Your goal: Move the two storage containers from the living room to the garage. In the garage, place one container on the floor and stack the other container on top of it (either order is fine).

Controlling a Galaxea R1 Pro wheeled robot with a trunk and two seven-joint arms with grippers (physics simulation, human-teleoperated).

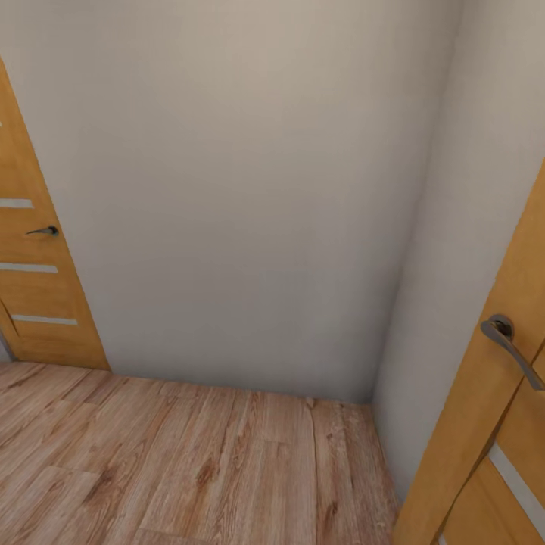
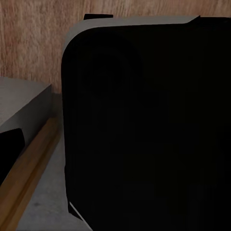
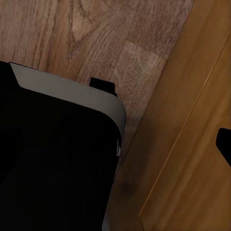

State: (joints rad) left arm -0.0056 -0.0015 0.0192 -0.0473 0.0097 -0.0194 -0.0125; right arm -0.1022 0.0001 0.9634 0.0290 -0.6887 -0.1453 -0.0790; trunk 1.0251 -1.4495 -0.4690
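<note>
No orange-red containers anywhere on show here, so where they sit cannot be told from this spot, and the job of stacking them on the garage concrete looks, by my reading, not yet done. What we do have is the light wood plank floor (image 1: 189, 454) running across the near ground, which says hallway or living-room side, not garage. Straight ahead stands a plain pale wall (image 1: 250, 189), meeting a second wall at a corner far right. On the far left a wooden door (image 1: 34, 272) with pale slats and a small dark lever handle (image 1: 44, 230); hard by on the near right, another wooden door (image 1: 492, 393) with a curved metal handle (image 1: 511, 342), standing very close to the robot. Down at the wrists, each camera looks onto a big dark rounded body with a grey edge (image 2: 144, 125), probably the robot's own base or trunk, with planks beyond; the right wrist view also catches that near door's panel (image 3: 192, 144) just beside it. That suggests arms tucked low for driving. Jaws: dark fingertips show at the side edges of both wrist views, so both pairs are wide open, and they carry nothing.
</note>
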